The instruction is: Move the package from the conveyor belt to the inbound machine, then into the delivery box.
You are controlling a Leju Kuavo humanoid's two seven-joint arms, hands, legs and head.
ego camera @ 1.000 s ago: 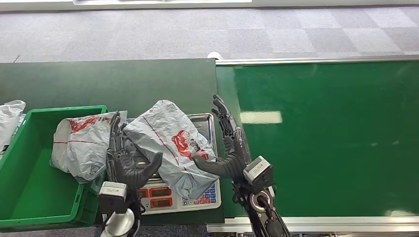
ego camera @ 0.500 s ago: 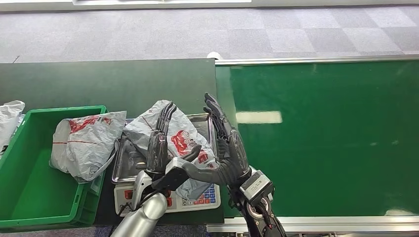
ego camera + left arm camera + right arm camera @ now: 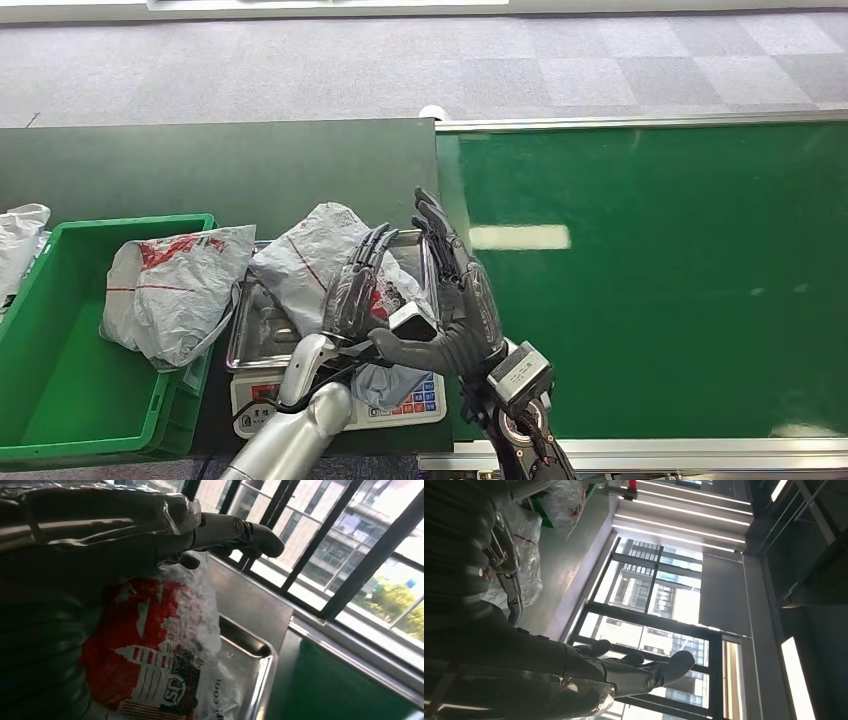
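The conveyor belt (image 3: pixel 650 280) is the biggest thing here, a bright green surface with metal rails along its far and near edges, filling the right of the head view. Beside it on the left stands a dark green bench (image 3: pixel 200 165), and on that a green delivery box (image 3: pixel 60 400) at the near left corner. A grey bag with red print (image 3: pixel 165 285) lies draped over the box's right wall, partly inside it, and the edge of another pale bag (image 3: pixel 20 240) shows at the far left.

Between the box and the belt sits the inbound machine (image 3: pixel 340 400), a weighing scale with a steel tray (image 3: pixel 255 340) on top and a keypad and red displays on its near face. The package (image 3: pixel 315 255), a crinkled grey plastic mailer with red printing, lies on that tray (the left wrist view shows its red and white print close up, against the tray's rim).

The left hand (image 3: pixel 358 290) is held over the package's right part with its fingers straight and together, close to the plastic; it holds nothing. The right hand (image 3: pixel 455 295) stands upright just beside it at the tray's right edge, palm facing the package, fingers extended and apart, thumb reaching toward the left hand, gripping nothing.
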